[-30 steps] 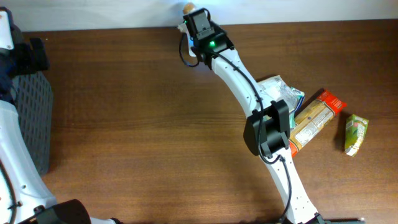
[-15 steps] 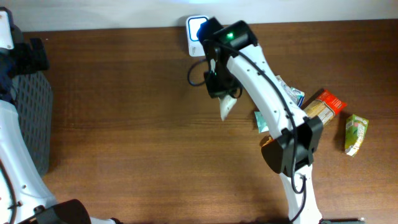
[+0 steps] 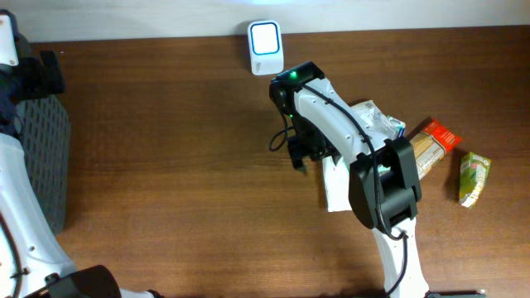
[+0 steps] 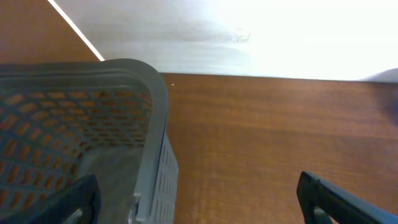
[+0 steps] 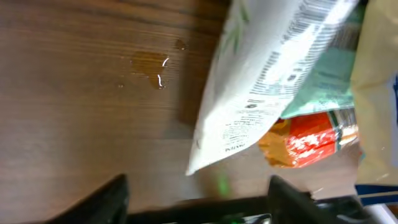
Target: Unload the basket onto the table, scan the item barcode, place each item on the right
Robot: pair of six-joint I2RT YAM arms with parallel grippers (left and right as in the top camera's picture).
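Observation:
The item, a white printed packet point(image 3: 335, 187), lies flat on the table just right of my right gripper point(image 3: 300, 157). In the right wrist view the packet point(image 5: 273, 81) sits ahead of the right gripper point(image 5: 199, 202), apart from both fingers, and the jaws stand open with nothing between them. The white barcode scanner point(image 3: 265, 37), with its lit blue face, stands at the table's back edge, well behind the packet. My left gripper point(image 4: 199, 205) hangs open by the basket, far off at the left.
A grey mesh basket point(image 4: 134, 118) stands at the left edge point(image 3: 41, 157). Right of the packet lie a teal-and-clear bag point(image 3: 379, 121), an orange pasta box point(image 3: 429, 149) and a green carton point(image 3: 474, 178). A small wet spot point(image 5: 155, 65) marks the wood.
My right arm swung back from the scanner toward the table's middle and opened. The white packet it carried now lies loose on the table. The left arm has not moved.

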